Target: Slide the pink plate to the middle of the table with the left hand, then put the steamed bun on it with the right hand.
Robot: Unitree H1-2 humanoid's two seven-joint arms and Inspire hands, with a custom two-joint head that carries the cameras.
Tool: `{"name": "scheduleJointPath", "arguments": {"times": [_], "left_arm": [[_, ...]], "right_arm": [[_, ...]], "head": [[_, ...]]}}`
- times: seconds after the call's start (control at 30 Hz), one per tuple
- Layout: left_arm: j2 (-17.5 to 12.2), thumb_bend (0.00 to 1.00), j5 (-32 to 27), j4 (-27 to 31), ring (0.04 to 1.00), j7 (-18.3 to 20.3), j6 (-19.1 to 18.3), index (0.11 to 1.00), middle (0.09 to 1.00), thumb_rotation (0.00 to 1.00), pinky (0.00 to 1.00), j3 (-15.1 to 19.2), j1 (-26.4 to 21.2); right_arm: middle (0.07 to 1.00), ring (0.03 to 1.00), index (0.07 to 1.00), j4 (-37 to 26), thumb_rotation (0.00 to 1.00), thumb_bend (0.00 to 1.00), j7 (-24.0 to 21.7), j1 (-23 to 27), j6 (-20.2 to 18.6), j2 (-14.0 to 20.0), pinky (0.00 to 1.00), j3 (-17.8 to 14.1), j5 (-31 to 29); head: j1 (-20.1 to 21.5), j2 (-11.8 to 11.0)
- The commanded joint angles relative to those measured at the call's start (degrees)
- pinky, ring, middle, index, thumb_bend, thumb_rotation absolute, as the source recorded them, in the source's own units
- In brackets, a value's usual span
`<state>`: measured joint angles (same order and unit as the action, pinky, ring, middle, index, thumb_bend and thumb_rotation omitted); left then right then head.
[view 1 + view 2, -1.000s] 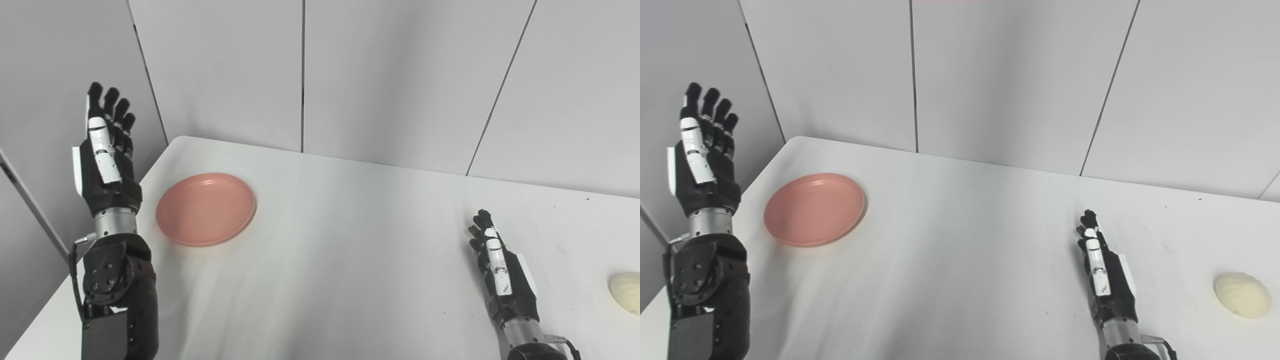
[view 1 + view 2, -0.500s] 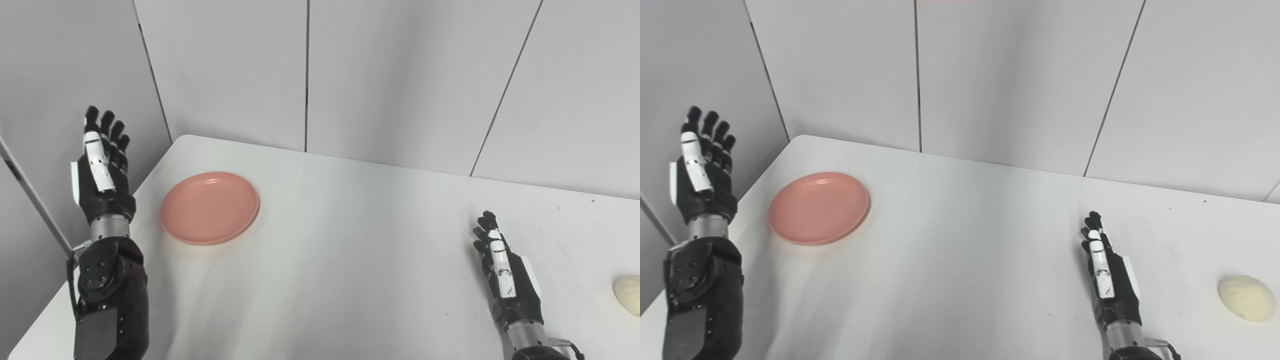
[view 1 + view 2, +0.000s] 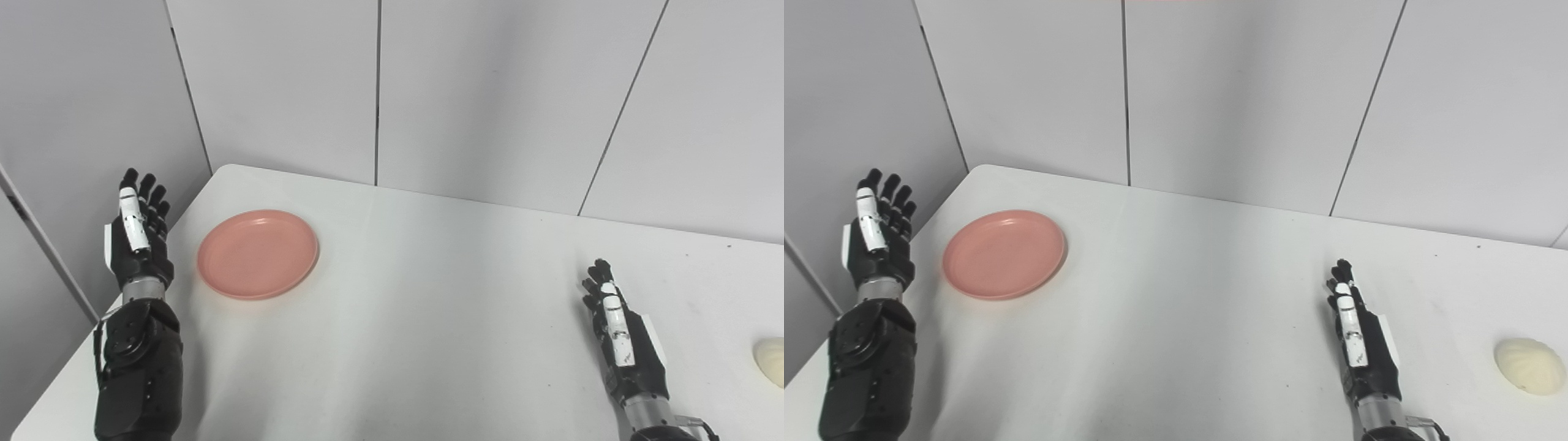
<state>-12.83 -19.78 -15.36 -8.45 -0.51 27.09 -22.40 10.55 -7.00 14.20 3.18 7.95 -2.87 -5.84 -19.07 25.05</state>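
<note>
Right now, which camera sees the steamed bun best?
The right eye view. There the whole steamed bun sits in plain sight on the white table, near its right side. In the left eye view the picture's right edge cuts it off, so only a small pale slice shows.

We are viewing a white table (image 3: 429,318) with a rounded far-left corner. Small dark specks are showing on its surface toward the right side. Grey wall panels (image 3: 490,92) are standing behind the table, divided by thin dark vertical seams. A further grey panel (image 3: 79,110) is standing along the table's left edge, meeting the back panels at the corner.
</note>
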Motion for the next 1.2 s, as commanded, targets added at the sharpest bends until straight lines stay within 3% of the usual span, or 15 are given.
{"name": "scheduleJointPath", "arguments": {"times": [0.0, 0.4, 0.9, 1.17], "left_arm": [[-1.82, 0.40, -0.12, 0.56, 0.937, 0.46, 1.75, 0.939, 0.937, 1.00, 0.98, -0.09, -2.70], [-2.04, 0.39, -0.62, -4.81, 0.922, 0.10, 1.81, 0.931, 0.926, 0.97, 0.98, -0.21, -3.51], [-1.20, 0.36, 0.70, -11.33, 0.910, 0.89, -1.63, 0.915, 0.922, 1.00, 0.93, -4.59, -3.71], [0.09, 0.35, 1.40, -16.54, 0.896, 2.53, -0.45, 0.903, 0.908, 1.00, 0.91, -7.12, -4.44]], "right_arm": [[0.981, 0.977, 0.981, 1.17, 1.00, 0.14, -0.10, -2.61, 1.01, 0.26, 1.00, -0.45, -0.29], [0.976, 0.970, 0.978, 1.22, 1.00, 0.13, 0.01, -2.63, 1.54, 0.31, 0.99, -0.33, 0.10], [0.980, 0.976, 0.981, 1.61, 1.00, 0.13, -0.06, -2.57, 1.82, 0.07, 1.00, -0.32, -0.14], [0.974, 0.971, 0.975, 0.96, 1.00, 0.15, 0.04, -2.74, 0.91, -0.08, 0.99, -0.28, -0.14]], "head": [[0.00, 0.07], [0.01, 0.19], [0.37, 0.25], [0.58, 0.33]]}}
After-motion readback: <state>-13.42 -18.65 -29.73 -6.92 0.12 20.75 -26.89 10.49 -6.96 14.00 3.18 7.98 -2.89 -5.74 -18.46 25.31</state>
